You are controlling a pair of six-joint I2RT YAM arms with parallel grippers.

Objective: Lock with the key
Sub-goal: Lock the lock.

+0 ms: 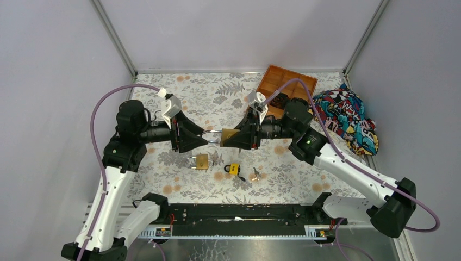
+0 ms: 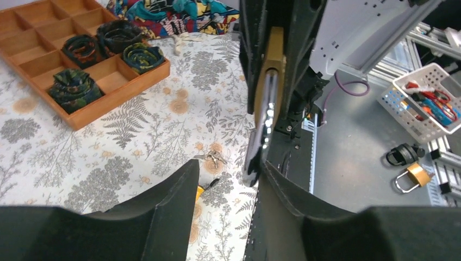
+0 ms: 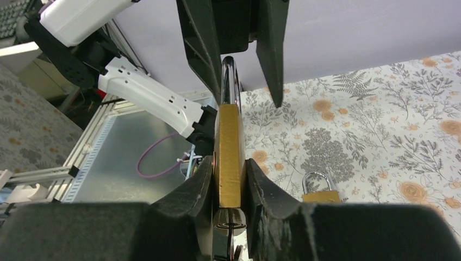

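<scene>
While the right gripper (image 3: 228, 163) clenches the brass body of a padlock (image 1: 228, 135) edge-on between its two pads, the left gripper (image 2: 229, 167) faces it tip to tip above the middle of the table (image 1: 163, 89), its jaws released and standing apart on either side of the lock's steel shackle (image 3: 229, 81). Seen from the right wrist, the shackle runs close along one of the left fingers (image 3: 198, 49) and stands clear of the other; whether it touches that nearer finger I cannot tell. Something metallic shows under the padlock's body between the right pads, but it is too hidden to name. On the flowered cloth, taking the held padlock as the dial's centre in the overhead view, a second brass padlock (image 1: 200, 161) lies at about 7 o'clock, a small yellow-and-black lock (image 1: 232, 169) at about 6 o'clock, and a small bunch of keys (image 1: 255, 174) between 4 and 5 o'clock, touched by neither arm. A wooden compartment tray (image 1: 272, 76) sits at about 2 o'clock against the far edge, with dark rolled items (image 2: 73, 87) in several of its cells, and a bright patterned cloth (image 1: 348, 117) is bunched at about 3 o'clock by the right wall.
</scene>
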